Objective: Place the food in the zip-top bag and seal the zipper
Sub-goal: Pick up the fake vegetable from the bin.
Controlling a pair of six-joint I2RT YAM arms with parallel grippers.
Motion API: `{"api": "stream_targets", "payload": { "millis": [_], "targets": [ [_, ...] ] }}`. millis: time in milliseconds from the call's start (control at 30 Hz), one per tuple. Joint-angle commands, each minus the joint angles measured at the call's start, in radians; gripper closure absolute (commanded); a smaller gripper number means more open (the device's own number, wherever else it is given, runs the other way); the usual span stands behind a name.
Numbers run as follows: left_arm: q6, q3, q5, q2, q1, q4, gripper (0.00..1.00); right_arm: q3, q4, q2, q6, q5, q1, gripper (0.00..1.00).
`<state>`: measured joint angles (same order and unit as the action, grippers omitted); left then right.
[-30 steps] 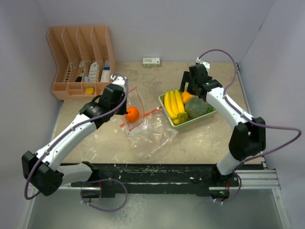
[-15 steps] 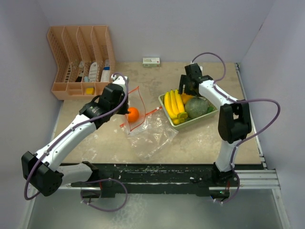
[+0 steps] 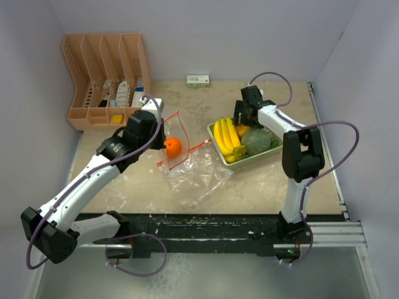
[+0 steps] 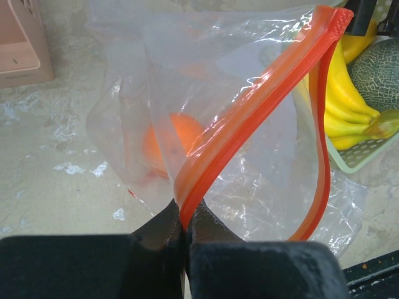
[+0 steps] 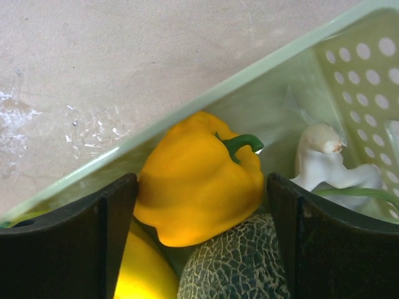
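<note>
Table (image 3: 268,187) carries a clear zip-top bag (image 4: 249,156), its zipper edge pinched tight by the left gripper (image 4: 184,218). Beside it sits a green tray (image 3: 252,160) with bananas (image 3: 225,136). There the right gripper (image 5: 199,205) spreads wide around a yellow pepper (image 5: 187,180). An orange (image 3: 173,147) lies inside the bag.

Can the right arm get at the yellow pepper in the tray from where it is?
Probably yes: the open right end effector straddles the yellow pepper, with nothing between them. The melon and tray wall crowd it, though.
</note>
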<state>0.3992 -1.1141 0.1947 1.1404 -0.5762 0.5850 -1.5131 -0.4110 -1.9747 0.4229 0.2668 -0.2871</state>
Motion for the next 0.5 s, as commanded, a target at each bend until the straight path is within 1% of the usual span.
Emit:
{"api": "stream_targets", "payload": {
  "millis": [0, 33, 67, 100, 200, 233, 267, 333, 467],
  "targets": [
    [-0.017, 0.010, 0.029, -0.037, 0.004, -0.036, 1.00, 0.015, -0.031, -0.013, -0.003, -0.009, -0.001, 0.22],
    [-0.017, 0.010, 0.029, -0.038, 0.004, -0.037, 1.00, 0.019, -0.028, -0.008, -0.004, -0.009, -0.001, 0.25],
    [-0.017, 0.008, 0.029, -0.036, 0.004, -0.036, 1.00, 0.022, -0.026, -0.002, -0.007, -0.009, -0.001, 0.31],
    [-0.018, 0.007, 0.028, -0.034, 0.005, -0.037, 1.00, 0.023, -0.026, 0.000, -0.008, -0.010, -0.001, 0.40],
    [-0.017, 0.008, 0.028, -0.029, 0.004, -0.037, 1.00, 0.028, -0.023, 0.011, -0.003, -0.017, 0.002, 0.81],
    [-0.018, 0.009, 0.028, -0.028, 0.004, -0.038, 1.00, 0.030, -0.023, 0.016, 0.000, -0.019, 0.003, 0.89],
    [-0.016, 0.010, 0.029, -0.028, 0.005, -0.039, 1.00, 0.029, -0.023, 0.022, 0.002, -0.020, 0.003, 0.94],
    [-0.016, 0.011, 0.029, -0.024, 0.005, -0.039, 1.00, 0.026, -0.023, 0.042, 0.003, -0.023, 0.003, 1.00],
    [-0.016, 0.012, 0.028, -0.012, 0.004, -0.041, 1.00, 0.024, -0.019, 0.114, 0.005, -0.031, 0.003, 1.00]
  ]
}}
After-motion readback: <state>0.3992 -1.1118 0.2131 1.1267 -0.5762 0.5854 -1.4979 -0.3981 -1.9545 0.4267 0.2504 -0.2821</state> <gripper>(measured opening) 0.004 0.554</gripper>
